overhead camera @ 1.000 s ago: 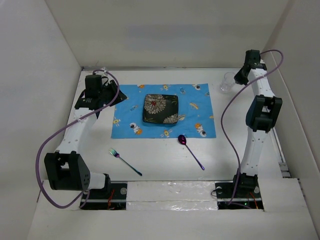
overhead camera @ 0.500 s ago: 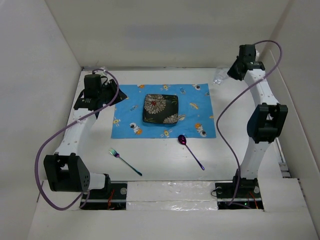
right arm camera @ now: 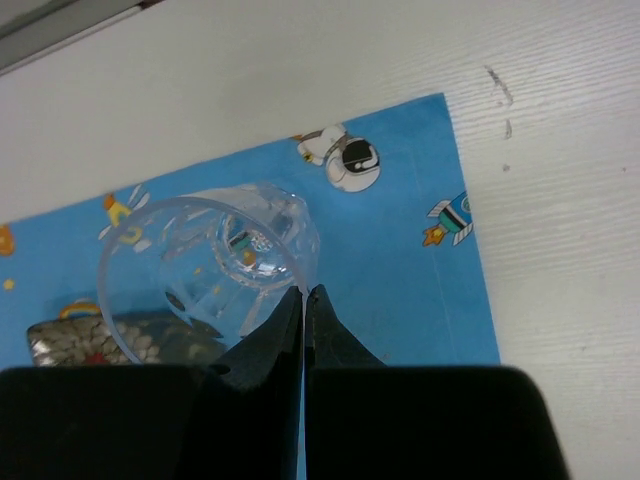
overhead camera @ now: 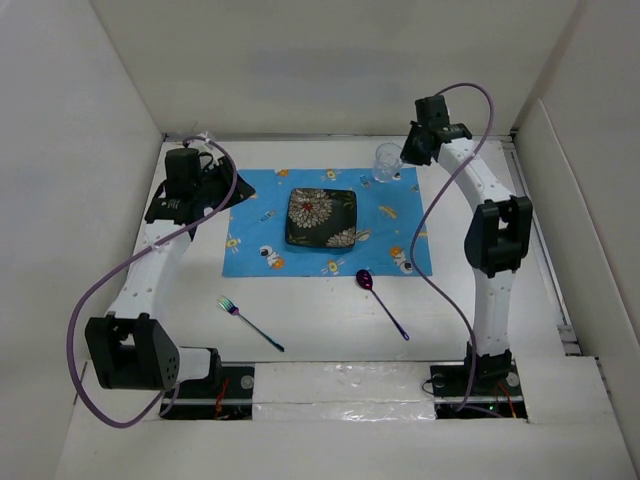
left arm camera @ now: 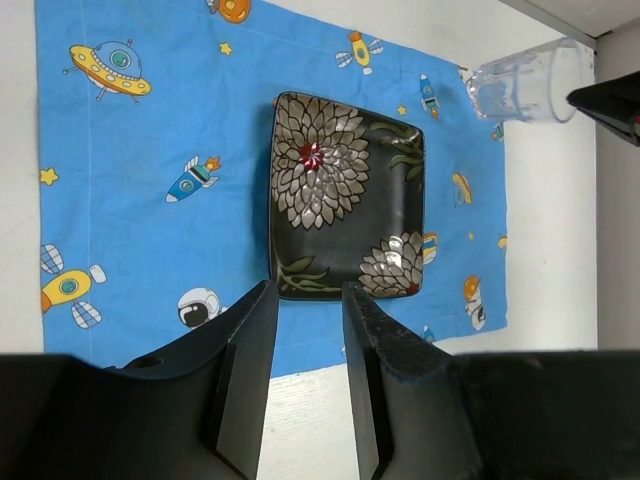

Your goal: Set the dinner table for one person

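Note:
A clear drinking glass (overhead camera: 387, 163) hangs over the far right corner of the blue cartoon-print placemat (overhead camera: 260, 215). My right gripper (overhead camera: 405, 158) is shut on the glass's rim (right arm camera: 300, 290), holding the glass (right arm camera: 210, 275) above the mat. A dark square flowered plate (overhead camera: 321, 217) sits in the middle of the mat and shows in the left wrist view (left arm camera: 345, 195). My left gripper (left arm camera: 305, 300) is open and empty, held high at the mat's left edge (overhead camera: 200, 178). The white dinner table (overhead camera: 320, 310) carries an iridescent fork (overhead camera: 250, 323) and a purple spoon (overhead camera: 383, 303) in front of the mat.
White walls enclose the table on the left, the back and the right. The arms' bases (overhead camera: 215, 370) stand at the near edge. Purple cables (overhead camera: 100, 290) loop beside both arms.
My right arm has swung left from the table's far right corner, carrying the glass to above the mat's far right corner. The left arm has barely moved.

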Available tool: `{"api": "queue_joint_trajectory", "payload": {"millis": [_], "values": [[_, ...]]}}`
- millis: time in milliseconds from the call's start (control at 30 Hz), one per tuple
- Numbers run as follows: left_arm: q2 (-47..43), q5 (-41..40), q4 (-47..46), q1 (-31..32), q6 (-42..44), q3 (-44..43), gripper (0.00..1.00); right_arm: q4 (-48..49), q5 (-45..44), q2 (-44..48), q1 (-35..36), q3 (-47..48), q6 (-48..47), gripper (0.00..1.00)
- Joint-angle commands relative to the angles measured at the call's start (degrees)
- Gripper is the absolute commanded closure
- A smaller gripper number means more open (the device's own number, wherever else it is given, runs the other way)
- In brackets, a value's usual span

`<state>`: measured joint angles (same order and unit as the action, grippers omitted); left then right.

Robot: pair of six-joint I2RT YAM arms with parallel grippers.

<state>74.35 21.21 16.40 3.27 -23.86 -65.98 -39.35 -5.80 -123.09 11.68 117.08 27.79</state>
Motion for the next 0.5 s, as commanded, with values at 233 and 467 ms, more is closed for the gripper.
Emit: {"api": "queue_joint_trajectory", "payload": {"millis": [233,467], "values": [[-3.2,0.3,-1.6,-0.2,0.4,2.3,0.7,-2.2,-8.3,-1.6,-2.3,3.9,-1.9,1.0],[-2.5,0.4,-1.7,-0.2,0.2,1.8,0.7,-1.9,-8.5,-2.3,-2.3,1.7,-1.9,1.0]]}}
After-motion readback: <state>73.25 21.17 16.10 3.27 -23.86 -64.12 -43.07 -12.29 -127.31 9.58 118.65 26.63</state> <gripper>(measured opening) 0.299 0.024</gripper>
